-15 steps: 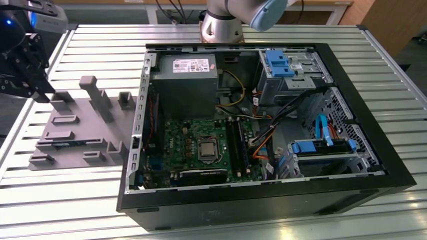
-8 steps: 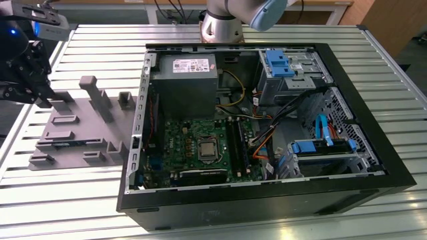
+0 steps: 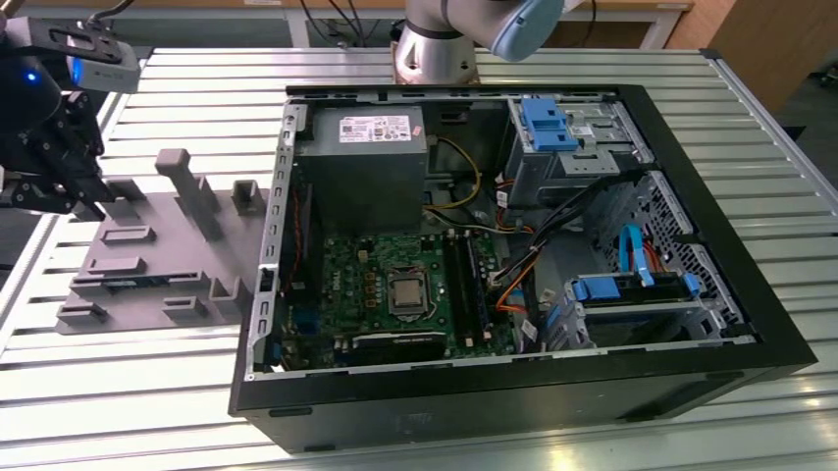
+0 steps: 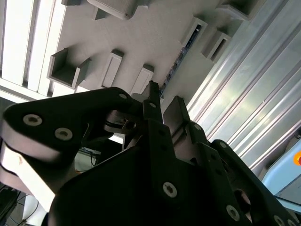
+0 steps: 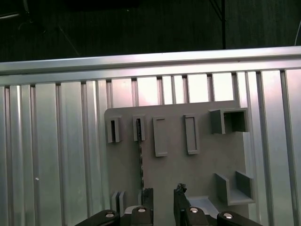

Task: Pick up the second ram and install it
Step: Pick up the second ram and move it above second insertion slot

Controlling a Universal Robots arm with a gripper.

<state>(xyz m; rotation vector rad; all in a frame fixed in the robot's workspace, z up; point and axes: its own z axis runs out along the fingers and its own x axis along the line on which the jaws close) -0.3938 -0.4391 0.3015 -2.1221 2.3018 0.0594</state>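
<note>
Work stands at the pick-up: at the exterior view's left the end effector (image 3: pixel 53 177) hangs over one end of the grey holder tray (image 3: pixel 164 235), which lies flat on the slatted metal counter (image 3: pixel 144 392). Its jaws are parted with nothing between them; in the first wrist view bare tray shows through the gap between the fingertips (image 5: pixel 148 195). The second ram (image 5: pixel 139 160) is in the tray, standing on its long edge with each end caught in a small slotted block, a thin dark strip with a hint of blue.

Judged from the first wrist view, the stick runs just beside one finger rather than through the gap. A good grasp therefore calls for the end effector to be centred across the board's thickness. Its pads should face the two flat sides, near mid-length so the stick will not swing. A straight descent and a straight lift along the slotted blocks should keep the ends from binding, whereas a skewed pull could drag the tray or twist the board.

Well apart, towards the exterior view's right, the open computer case (image 3: pixel 524 392) lies on its side. Inside, the grey power-supply box (image 3: pixel 360 162) sits next to the green motherboard (image 3: pixel 392 324), whose long black slots (image 3: pixel 461 280) run beside the processor socket (image 3: pixel 408 292)
</note>
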